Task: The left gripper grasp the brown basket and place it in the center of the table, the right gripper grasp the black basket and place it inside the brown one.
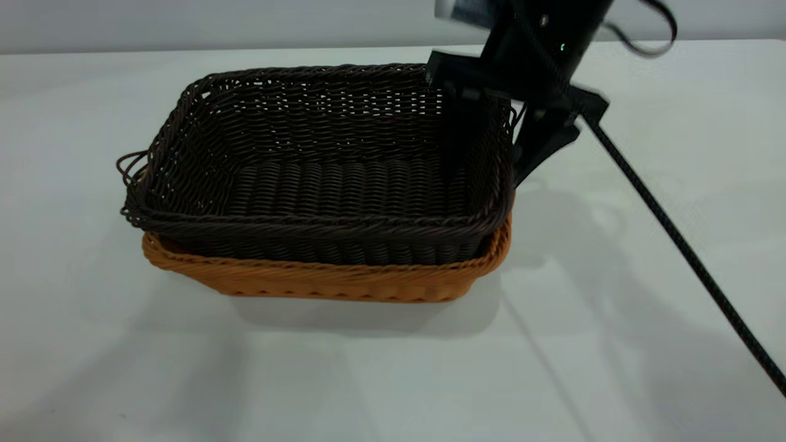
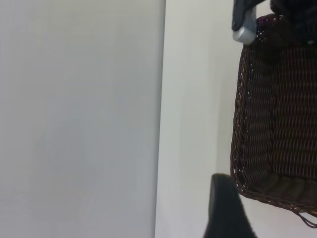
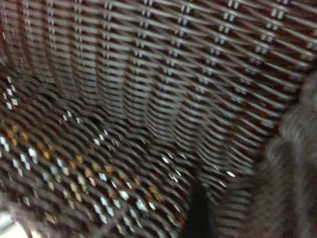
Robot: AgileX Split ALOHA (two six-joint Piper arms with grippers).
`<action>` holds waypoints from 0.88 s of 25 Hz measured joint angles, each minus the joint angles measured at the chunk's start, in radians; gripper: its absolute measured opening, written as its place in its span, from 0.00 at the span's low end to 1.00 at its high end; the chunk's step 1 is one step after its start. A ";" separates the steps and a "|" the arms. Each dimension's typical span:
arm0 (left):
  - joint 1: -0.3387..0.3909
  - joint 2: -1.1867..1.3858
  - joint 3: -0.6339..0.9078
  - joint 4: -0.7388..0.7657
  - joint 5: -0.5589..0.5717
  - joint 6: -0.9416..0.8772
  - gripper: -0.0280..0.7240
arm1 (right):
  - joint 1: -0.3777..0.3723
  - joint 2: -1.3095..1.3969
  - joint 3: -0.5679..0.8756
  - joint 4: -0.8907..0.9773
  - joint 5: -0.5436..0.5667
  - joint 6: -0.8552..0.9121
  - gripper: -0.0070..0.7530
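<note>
Item 1, the black basket point(image 1: 319, 178): sitting nested inside the brown basket point(image 1: 331, 279), its braided rim riding above the brown rim all round. A thin loop handle is sticking out at its left end. The left wrist view is showing one end and one long side of it point(image 2: 275, 114) on the white surface.

Item 2, the brown basket: standing upright near the middle of the table point(image 1: 123, 344), only its lower wall and near rim showing beneath the dark one.

Item 3, the right gripper point(image 1: 485, 138): reaching down from the upper right over the right end of the black basket. One finger is lying inside the end wall, the other outside it, so the jaws are straddling that wall and opening. Its wrist camera is looking straight into dark weave point(image 3: 148, 109), with orange showing through the gaps. A black cable point(image 1: 681, 245) is trailing from the arm toward the near right.

Item 4, the left gripper point(image 2: 228, 210): hanging apart from the baskets, one dark finger showing in its own wrist view; whether its fingers are spread or pressed together cannot be told.
</note>
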 joint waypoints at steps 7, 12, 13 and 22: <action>0.000 -0.095 0.000 0.025 0.003 -0.121 0.57 | 0.000 -0.154 -0.175 -0.227 0.199 0.056 0.74; 0.000 -0.231 0.000 0.147 0.016 -0.425 0.57 | 0.000 -0.372 -0.211 -0.320 0.225 0.101 0.72; 0.000 -0.261 0.000 0.173 0.027 -0.486 0.57 | 0.000 -0.417 -0.211 -0.328 0.230 0.108 0.71; 0.000 -0.441 0.000 0.277 0.220 -0.905 0.57 | 0.001 -0.912 -0.158 -0.327 0.256 0.152 0.70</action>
